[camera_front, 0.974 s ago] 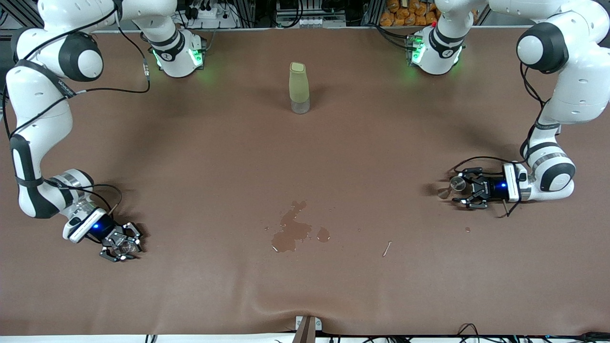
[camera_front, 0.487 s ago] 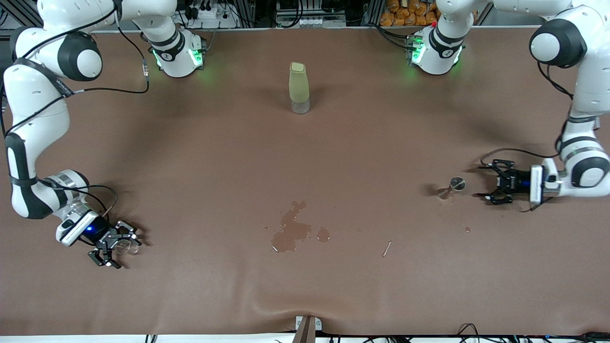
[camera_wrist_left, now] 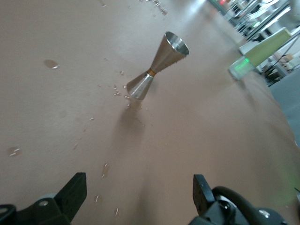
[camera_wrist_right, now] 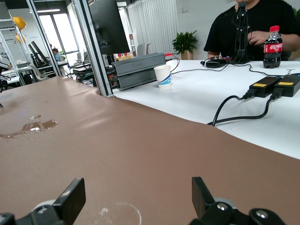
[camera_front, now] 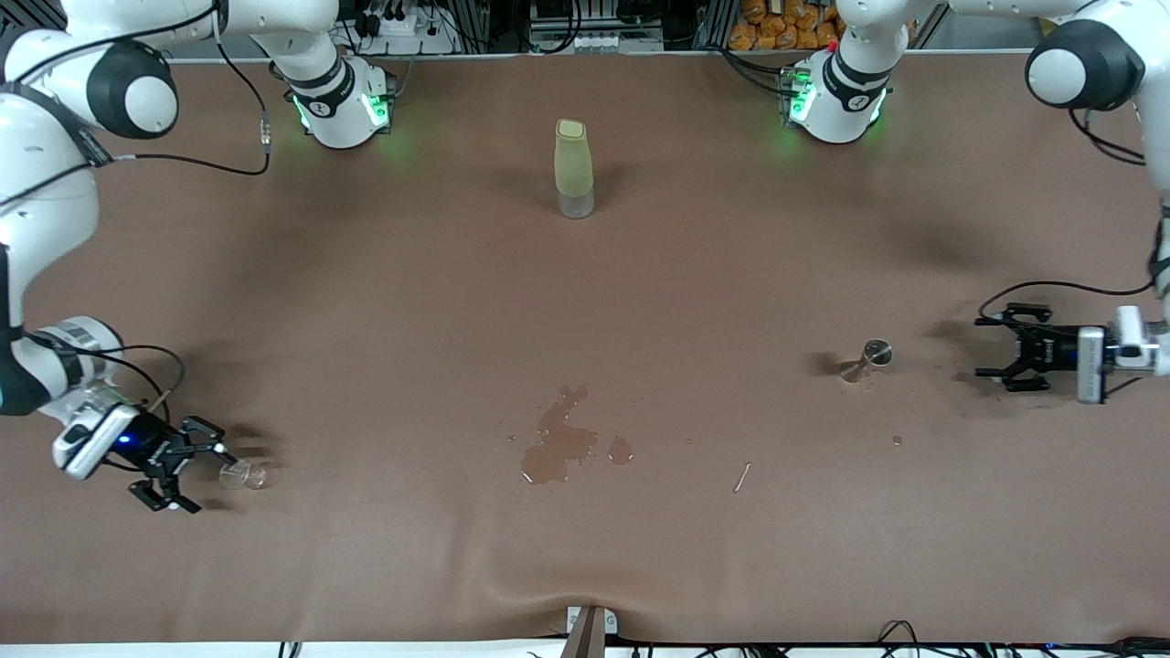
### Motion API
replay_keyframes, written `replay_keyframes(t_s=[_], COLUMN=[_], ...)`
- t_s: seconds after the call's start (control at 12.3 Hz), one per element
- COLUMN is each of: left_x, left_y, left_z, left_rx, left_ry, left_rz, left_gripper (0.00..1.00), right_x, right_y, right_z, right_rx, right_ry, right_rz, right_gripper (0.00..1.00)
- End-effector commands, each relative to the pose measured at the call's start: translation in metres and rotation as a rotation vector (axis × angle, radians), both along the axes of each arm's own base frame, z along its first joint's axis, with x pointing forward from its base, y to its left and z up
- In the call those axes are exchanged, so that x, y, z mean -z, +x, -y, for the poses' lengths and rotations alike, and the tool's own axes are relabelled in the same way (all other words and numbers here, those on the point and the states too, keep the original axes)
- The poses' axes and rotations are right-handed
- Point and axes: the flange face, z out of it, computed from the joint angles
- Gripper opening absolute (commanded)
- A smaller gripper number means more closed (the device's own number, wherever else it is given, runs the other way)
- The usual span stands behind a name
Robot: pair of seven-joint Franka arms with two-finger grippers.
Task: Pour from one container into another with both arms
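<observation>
A small metal jigger (camera_front: 868,358), shaped like an hourglass, stands upright on the brown table (camera_front: 640,302) toward the left arm's end. A small clear glass (camera_front: 239,474) sits on the table toward the right arm's end, a little nearer the front camera than the jigger. Between the two lies a wet spill (camera_front: 558,445), with smaller drops close by.

The left gripper (camera_front: 1010,351) hangs low over the table well back from the jigger, its jaws spread wide and holding nothing. A second ago those jaws were around the jigger; the arm has since let go and drawn back toward its own end. The right gripper (camera_front: 178,464) is likewise wide open and empty, close to the glass but apart from it, having released the glass and backed off in the same second.

By my reading, both containers have been set down and both arms are retreating, so the pour looks finished, with some liquid lost onto the table.

A tall pale green bottle (camera_front: 573,167) stands upright near the robots' bases, well apart from everything else. A thin streak of liquid lies near the spill.
</observation>
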Motion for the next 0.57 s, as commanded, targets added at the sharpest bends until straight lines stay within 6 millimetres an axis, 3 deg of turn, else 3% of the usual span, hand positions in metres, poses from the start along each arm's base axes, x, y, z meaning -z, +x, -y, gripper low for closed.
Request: replay_keyframes(t_s=[0.0,0.16,0.24,0.41,0.49], left_x=[-0.066,-0.130,-0.166,-0.242,-0.268], left_y=[0.015,0.024,0.027,0.032,0.035], left_z=[0.009,0.022,0.035,0.077,0.107], left_rx=[-0.011,-0.059,-0.107,-0.243,-0.277], left_ry=[0.140,0.269,0.349,0.546,0.648], left_rz=[-0.051,-0.094,-0.138,-0.242,-0.269], left_gripper=[1.00,1.00,1.00,1.00,1.00], right_x=[-0.048,-0.078,-0.103,-0.150,-0.170], right_y=[0.001,0.003,0.006,0.011,0.013], right_z=[0.000,0.001,0.003,-0.008,-0.020], right_rx=[-0.020,-0.022,-0.017,0.001,0.005], right_ry=[-0.012,-0.053,-0.100,-0.165,-0.183], right_rz=[-0.112,-0.293,-0.364,-0.454,-0.475], right_gripper=[1.00,1.00,1.00,1.00,1.00])
